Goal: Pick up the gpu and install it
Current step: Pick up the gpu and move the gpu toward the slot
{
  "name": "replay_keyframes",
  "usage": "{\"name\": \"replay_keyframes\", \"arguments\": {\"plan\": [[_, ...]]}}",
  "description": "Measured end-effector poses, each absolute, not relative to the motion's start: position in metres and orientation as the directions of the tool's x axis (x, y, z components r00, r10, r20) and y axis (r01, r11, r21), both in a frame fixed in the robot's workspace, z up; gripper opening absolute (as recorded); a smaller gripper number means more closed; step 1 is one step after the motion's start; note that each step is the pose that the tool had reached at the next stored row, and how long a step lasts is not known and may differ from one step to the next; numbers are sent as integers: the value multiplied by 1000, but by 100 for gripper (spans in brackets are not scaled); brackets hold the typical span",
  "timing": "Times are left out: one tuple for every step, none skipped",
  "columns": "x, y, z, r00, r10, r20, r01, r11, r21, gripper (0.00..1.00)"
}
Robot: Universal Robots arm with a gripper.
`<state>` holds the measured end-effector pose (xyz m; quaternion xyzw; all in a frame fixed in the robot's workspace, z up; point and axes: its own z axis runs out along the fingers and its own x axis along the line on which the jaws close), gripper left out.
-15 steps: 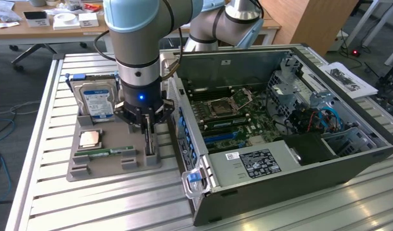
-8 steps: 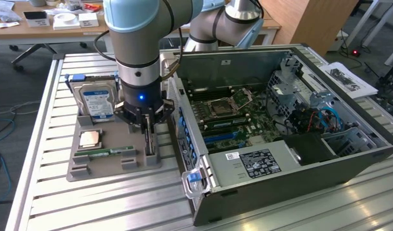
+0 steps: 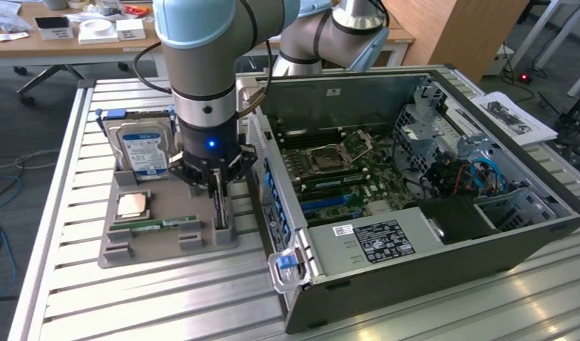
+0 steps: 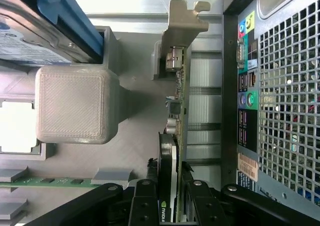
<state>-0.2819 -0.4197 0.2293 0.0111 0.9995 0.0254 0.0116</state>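
Note:
The gpu (image 3: 219, 210) is a thin dark card standing on its edge at the grey holder tray (image 3: 157, 247), on the side nearest the computer case. My gripper (image 3: 215, 187) reaches straight down over it. In the wrist view the gpu (image 4: 178, 98) runs away from the camera, ending in its silvery bracket (image 4: 183, 20). My gripper (image 4: 170, 188) is shut on the gpu, with one black finger (image 4: 146, 201) against each face of the card's near end. The card's lower edge is hidden.
The open computer case (image 3: 517, 234) lies on the exterior view's right, its motherboard (image 3: 340, 170) exposed and its rear panel (image 4: 280, 86) close beside the gpu. On the tray are a blue-labelled hard drive (image 3: 143, 150), a processor (image 3: 133, 205) and a green memory stick (image 3: 159, 224).

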Motion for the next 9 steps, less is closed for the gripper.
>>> {"name": "replay_keyframes", "arguments": {"plan": [[-282,-420,229,-999,23,-23,22,998,51,28],[-282,-420,229,-999,23,-23,22,998,51,28],[-282,-420,229,-999,23,-23,21,998,51,28],[-282,-420,229,-999,23,-23,21,998,51,28],[-282,-420,229,-999,23,-23,21,998,51,28],[-282,-420,229,-999,23,-23,21,998,51,28],[-282,-420,229,-999,23,-23,21,998,51,28],[-282,-420,229,-999,23,-23,21,998,51,28],[-282,-420,229,-999,23,-23,21,998,51,28]]}}
